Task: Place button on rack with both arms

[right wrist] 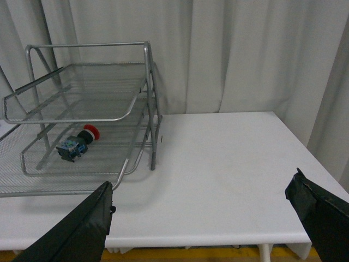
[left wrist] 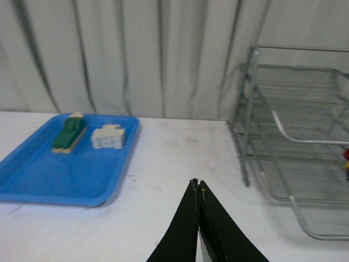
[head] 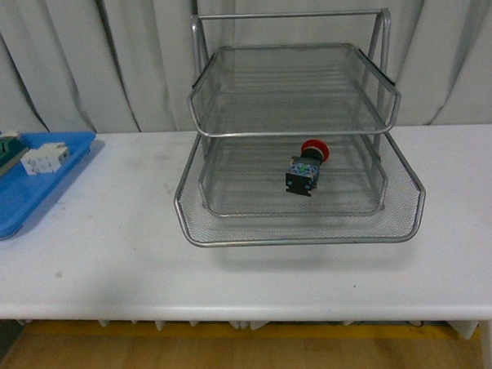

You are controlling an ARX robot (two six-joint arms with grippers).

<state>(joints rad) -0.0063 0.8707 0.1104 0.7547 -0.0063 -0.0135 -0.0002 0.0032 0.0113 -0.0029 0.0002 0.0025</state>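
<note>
Button [head: 306, 170] lies on its side in the rack's [head: 297, 133] middle tray, red cap toward 1 o'clock (placement judged complete), hence both stand clear above the table [head: 109, 239]: left hand [left wrist: 197, 185] pressed together, right hand [right wrist: 202, 185] spread wide, each empty.

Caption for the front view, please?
Red-capped button lying inside the silver mesh rack; blue tray at left.

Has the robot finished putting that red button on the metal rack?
It looks finished. The button lies on its side in the rack, on a mesh tray below the top one. Nothing is in hand: the left gripper is shut and empty, the right gripper open and empty, both away from the rack. Nothing seems left.
</note>
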